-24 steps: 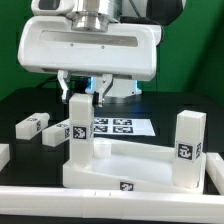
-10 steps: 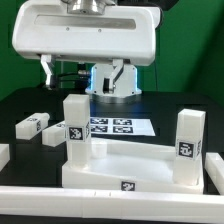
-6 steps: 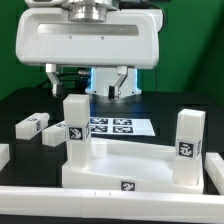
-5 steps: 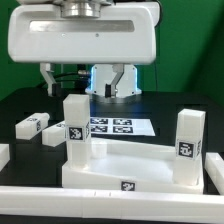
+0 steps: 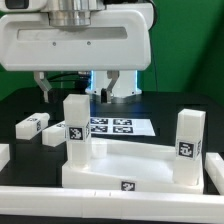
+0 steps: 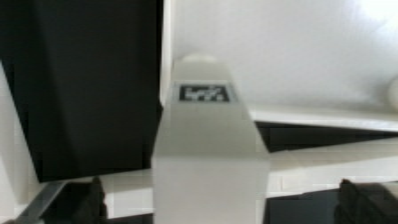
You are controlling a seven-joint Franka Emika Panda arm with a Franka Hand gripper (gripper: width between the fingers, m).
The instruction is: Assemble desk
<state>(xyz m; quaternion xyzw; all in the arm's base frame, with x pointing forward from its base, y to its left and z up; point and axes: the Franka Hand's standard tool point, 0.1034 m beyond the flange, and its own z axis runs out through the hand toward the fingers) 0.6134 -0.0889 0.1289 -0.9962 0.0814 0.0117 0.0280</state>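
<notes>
In the exterior view, your gripper (image 5: 79,94) hangs with its two fingers wide apart and nothing between them. It sits right over the first leg (image 5: 75,130). That leg stands up straight in a corner of the desk top (image 5: 125,170), on the exterior view's left. A second leg (image 5: 188,147) stands in the corner on the exterior view's right. I think both are pushed in, because they stand straight with no help. Two loose legs (image 5: 33,125) lie flat on the black table (image 5: 160,112), near the marker board (image 5: 120,127). They lie there because they have not gone in yet.

In the wrist view, you look down along the first leg (image 6: 208,150), with its tag in sight. The dark fingers (image 6: 68,198) show on either side of it and do not touch it. The desk top (image 6: 267,50) spreads out behind. My guess is that two legs are in and the others wait, but gripping the first leg again comes next.
</notes>
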